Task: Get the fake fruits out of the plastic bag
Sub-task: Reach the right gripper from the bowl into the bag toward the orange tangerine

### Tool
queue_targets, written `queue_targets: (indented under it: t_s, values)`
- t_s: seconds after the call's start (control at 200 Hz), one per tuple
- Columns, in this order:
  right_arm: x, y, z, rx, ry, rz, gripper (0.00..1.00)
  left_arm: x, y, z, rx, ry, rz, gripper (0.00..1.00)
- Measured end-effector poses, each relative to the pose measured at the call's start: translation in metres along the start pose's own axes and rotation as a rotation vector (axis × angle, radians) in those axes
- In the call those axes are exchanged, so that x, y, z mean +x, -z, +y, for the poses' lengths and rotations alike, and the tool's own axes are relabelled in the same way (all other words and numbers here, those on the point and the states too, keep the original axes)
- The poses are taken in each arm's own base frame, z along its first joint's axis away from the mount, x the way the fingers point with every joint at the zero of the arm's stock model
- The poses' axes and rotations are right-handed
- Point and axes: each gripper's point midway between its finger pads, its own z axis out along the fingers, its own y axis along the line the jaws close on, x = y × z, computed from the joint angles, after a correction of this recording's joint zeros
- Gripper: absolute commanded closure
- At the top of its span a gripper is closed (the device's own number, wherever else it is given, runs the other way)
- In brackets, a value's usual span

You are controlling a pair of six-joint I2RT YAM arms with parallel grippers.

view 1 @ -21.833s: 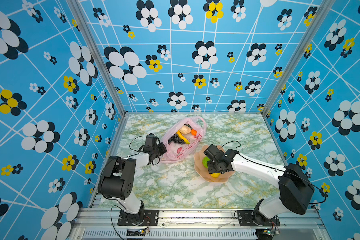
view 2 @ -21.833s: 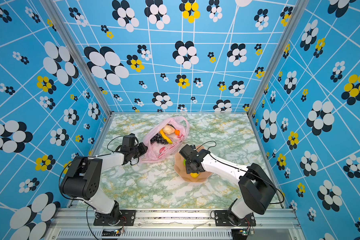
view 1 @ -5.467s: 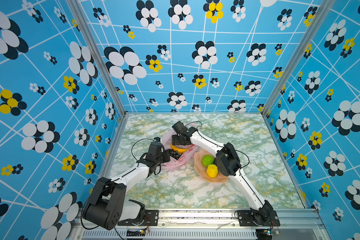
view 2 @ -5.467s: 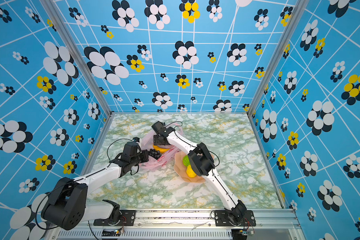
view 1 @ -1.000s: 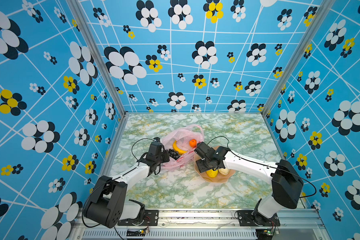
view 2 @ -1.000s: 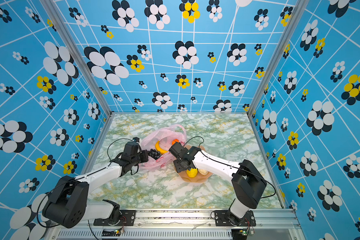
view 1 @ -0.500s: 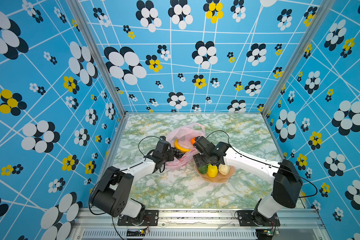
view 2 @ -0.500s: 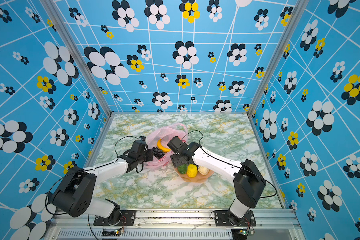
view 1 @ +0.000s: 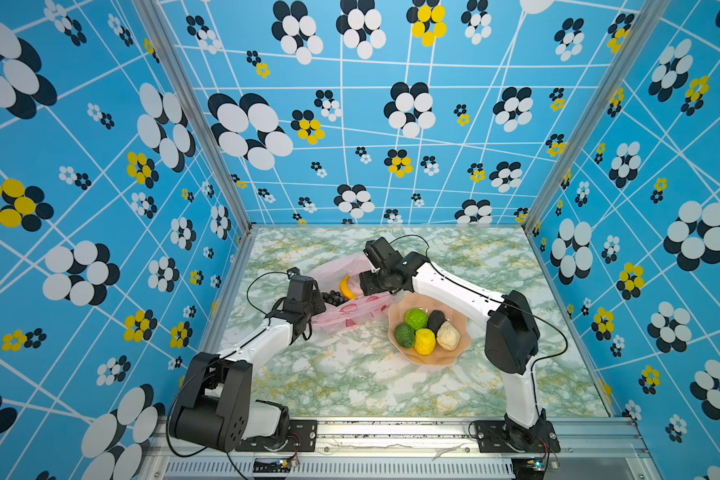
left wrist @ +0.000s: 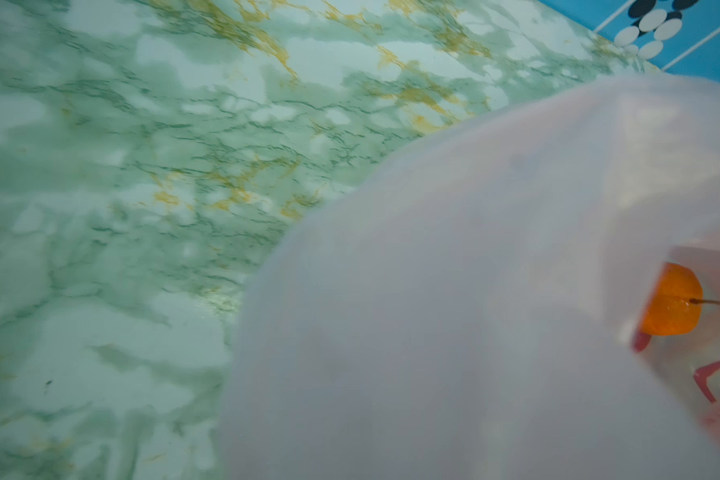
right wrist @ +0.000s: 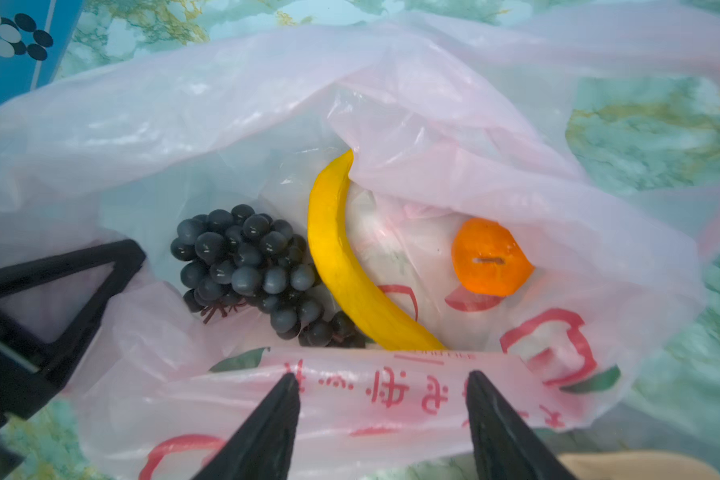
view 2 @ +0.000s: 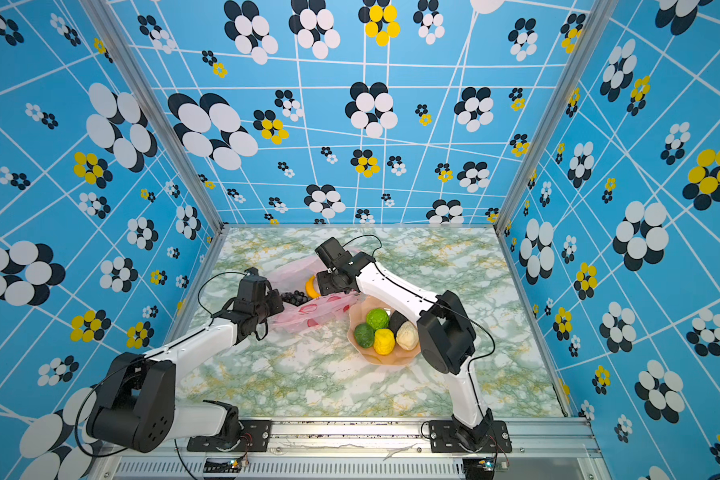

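Since a second ago the right gripper (right wrist: pixel 383 384) has left the dish (view 1: pixel 433 358). On the dish lie five fake fruits (view 1: pixel 425 340): two green, one yellow, one dark, one beige. Left of the dish, the left gripper (view 1: pixel 317 306) is closed, apparently pinching the rim of the plastic bag (view 1: pixel 352 312). Behind the dish, the right gripper hangs over the bag's mouth, jaws well apart and empty. Only the wrist views show the small orange (right wrist: pixel 489 257) inside, beside the banana (right wrist: pixel 337 257) and grape bunch (right wrist: pixel 242 257).
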Motion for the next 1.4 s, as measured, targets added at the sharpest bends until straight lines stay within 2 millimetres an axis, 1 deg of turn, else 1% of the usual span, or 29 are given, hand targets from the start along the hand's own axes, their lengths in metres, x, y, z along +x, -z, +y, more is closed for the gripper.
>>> queue_targets:
  t_s: [0.095,0.17,0.27,0.375,0.535,0.6,0.69,0.775,0.925,1.005,1.17,1.24,1.3,1.4]
  values:
    - [-0.014,-0.019,0.008,-0.016,-0.003,-0.008,0.37,0.001,0.01,0.02,-0.033,0.04,-0.027,1.0]
    - [-0.02,-0.029,0.013,-0.025,-0.003,-0.008,0.38,0.006,0.015,0.023,-0.032,0.04,-0.033,1.0]
    - [-0.02,-0.034,0.014,-0.023,-0.002,0.002,0.38,0.011,0.016,0.014,-0.012,0.012,-0.029,1.0]
    - [-0.018,-0.035,0.011,-0.014,-0.004,0.016,0.38,0.024,0.014,-0.005,0.015,-0.05,0.004,1.0]
    - [-0.021,-0.035,-0.003,0.019,-0.018,0.013,0.4,0.044,0.004,-0.036,0.043,-0.17,0.069,1.0]
    - [-0.021,-0.036,-0.011,0.042,-0.025,0.014,0.41,0.049,-0.001,-0.043,0.044,-0.197,0.089,1.0]
    - [-0.02,-0.041,-0.024,0.078,-0.032,0.024,0.42,0.052,-0.008,-0.044,0.033,-0.207,0.111,1.0]
    - [-0.019,-0.049,-0.03,0.099,-0.036,0.03,0.44,0.055,-0.01,-0.043,0.025,-0.21,0.122,1.0]
    - [-0.014,-0.065,-0.03,0.109,-0.03,0.053,0.49,0.056,-0.011,-0.043,0.026,-0.211,0.13,1.0]
    - [-0.019,-0.071,-0.029,0.109,-0.03,0.045,0.51,0.059,-0.012,-0.045,0.033,-0.211,0.14,1.0]
    - [-0.031,-0.074,-0.03,0.135,-0.03,0.022,0.56,0.061,-0.013,-0.046,0.044,-0.211,0.151,1.0]
    - [-0.035,-0.077,-0.031,0.146,-0.029,0.01,0.6,0.061,-0.013,-0.046,0.045,-0.208,0.152,1.0]
    - [-0.036,-0.079,-0.032,0.155,-0.027,0.009,0.65,0.061,-0.013,-0.045,0.045,-0.205,0.153,1.0]
    - [-0.036,-0.082,-0.034,0.167,-0.025,0.011,0.68,0.059,-0.014,-0.043,0.046,-0.195,0.155,1.0]
